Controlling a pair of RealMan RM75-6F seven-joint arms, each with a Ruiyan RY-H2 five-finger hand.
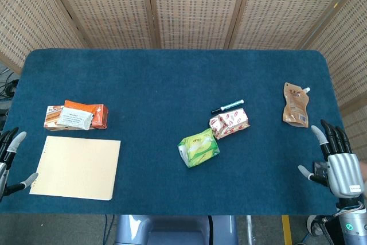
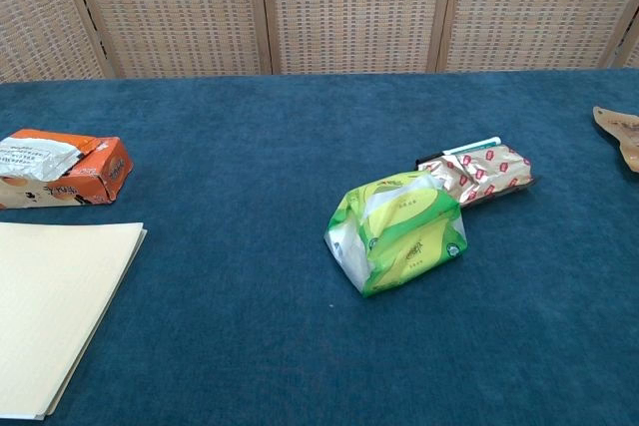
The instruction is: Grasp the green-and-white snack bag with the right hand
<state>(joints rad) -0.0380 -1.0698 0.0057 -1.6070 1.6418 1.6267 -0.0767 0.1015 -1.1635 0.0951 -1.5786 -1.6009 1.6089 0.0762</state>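
The green-and-white snack bag (image 1: 198, 148) lies mid-bench, just beside a red-and-white packet (image 1: 229, 123). The right hand (image 1: 337, 163) rests at the bench's (image 1: 172, 78) right edge, well apart, fingers spread, holding nothing.

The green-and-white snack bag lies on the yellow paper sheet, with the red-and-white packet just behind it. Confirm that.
Not quite. In the head view the green-and-white snack bag lies on the bare blue table, well apart from the yellow paper sheet. The red-and-white packet does sit just behind it.
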